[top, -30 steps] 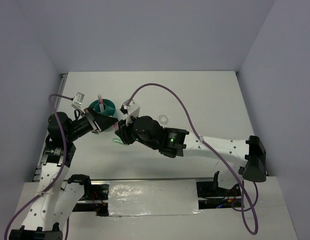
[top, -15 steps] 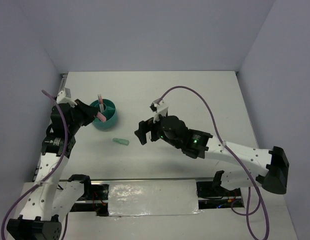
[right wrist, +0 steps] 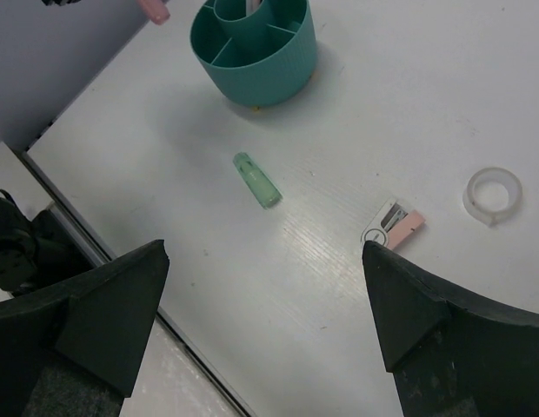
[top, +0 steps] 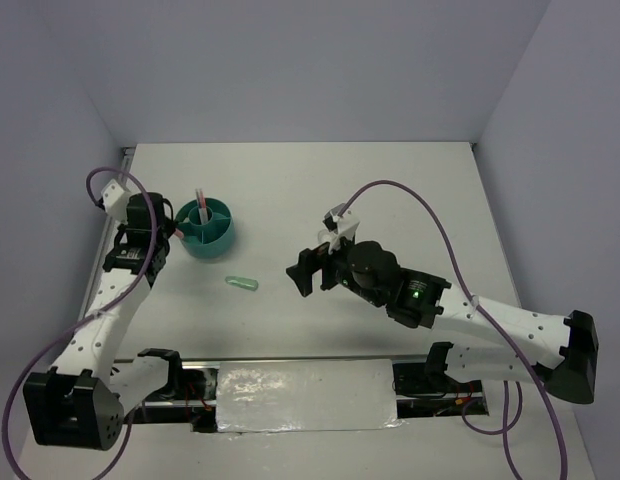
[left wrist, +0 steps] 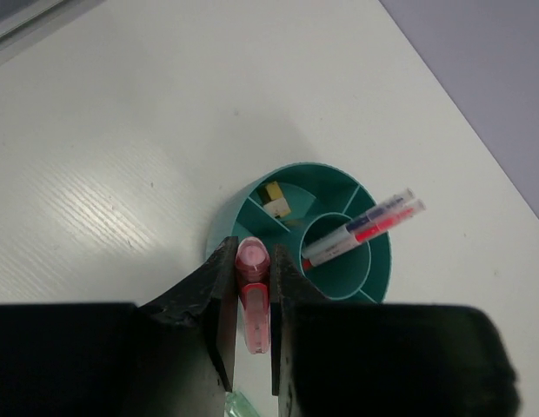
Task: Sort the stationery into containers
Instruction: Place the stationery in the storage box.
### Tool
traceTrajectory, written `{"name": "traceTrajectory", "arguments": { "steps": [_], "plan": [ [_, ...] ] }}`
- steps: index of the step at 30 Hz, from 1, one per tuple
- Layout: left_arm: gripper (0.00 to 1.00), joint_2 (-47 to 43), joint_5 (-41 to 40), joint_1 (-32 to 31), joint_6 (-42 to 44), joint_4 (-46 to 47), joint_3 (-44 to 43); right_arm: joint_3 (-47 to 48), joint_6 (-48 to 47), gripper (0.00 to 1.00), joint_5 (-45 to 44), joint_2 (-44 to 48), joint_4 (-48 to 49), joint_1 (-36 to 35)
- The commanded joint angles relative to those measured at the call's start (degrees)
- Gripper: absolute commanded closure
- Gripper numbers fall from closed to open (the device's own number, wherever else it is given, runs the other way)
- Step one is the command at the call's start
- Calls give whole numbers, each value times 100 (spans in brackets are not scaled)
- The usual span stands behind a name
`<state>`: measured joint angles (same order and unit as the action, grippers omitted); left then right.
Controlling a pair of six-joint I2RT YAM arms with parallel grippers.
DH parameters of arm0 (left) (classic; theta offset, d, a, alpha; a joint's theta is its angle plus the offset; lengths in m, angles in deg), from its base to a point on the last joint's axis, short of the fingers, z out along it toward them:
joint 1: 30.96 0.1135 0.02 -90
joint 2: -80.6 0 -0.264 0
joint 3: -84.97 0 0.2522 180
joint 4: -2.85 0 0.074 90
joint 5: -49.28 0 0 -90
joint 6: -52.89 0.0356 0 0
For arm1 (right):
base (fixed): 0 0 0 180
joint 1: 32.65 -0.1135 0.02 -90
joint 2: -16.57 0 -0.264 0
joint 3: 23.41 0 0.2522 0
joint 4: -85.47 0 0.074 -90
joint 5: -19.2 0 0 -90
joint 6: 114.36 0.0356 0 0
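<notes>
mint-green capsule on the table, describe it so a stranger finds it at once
Find the round teal plastic organiser cup on the left of the white table. Just nearer the arms lies a mint-green capsule-shaped eraser, flat and alone. The pink capsule-shaped eraser is clamped in the left gripper; nothing touches this green one.

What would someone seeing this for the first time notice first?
The teal organiser cup at the left of the table, pens standing in its centre ring, and the left gripper close by it, shut on a pink eraser. Next, the mint-green eraser lying alone on the cup's near side, with the right gripper wide open nearby.
</notes>
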<state>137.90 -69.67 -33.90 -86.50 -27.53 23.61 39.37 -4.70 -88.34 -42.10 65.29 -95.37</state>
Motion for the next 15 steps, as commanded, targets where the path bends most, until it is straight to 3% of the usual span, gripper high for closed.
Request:
{"name": "traceTrajectory", "arguments": {
  "steps": [1,15],
  "plan": [
    [97,334,-375,-5,-141,554,48,3,-76,0,-4,-21,53,40],
    [80,1169,-173,-5,-203,1766,382,-94,-173,0,216,-170,79,58]
  ]
}}
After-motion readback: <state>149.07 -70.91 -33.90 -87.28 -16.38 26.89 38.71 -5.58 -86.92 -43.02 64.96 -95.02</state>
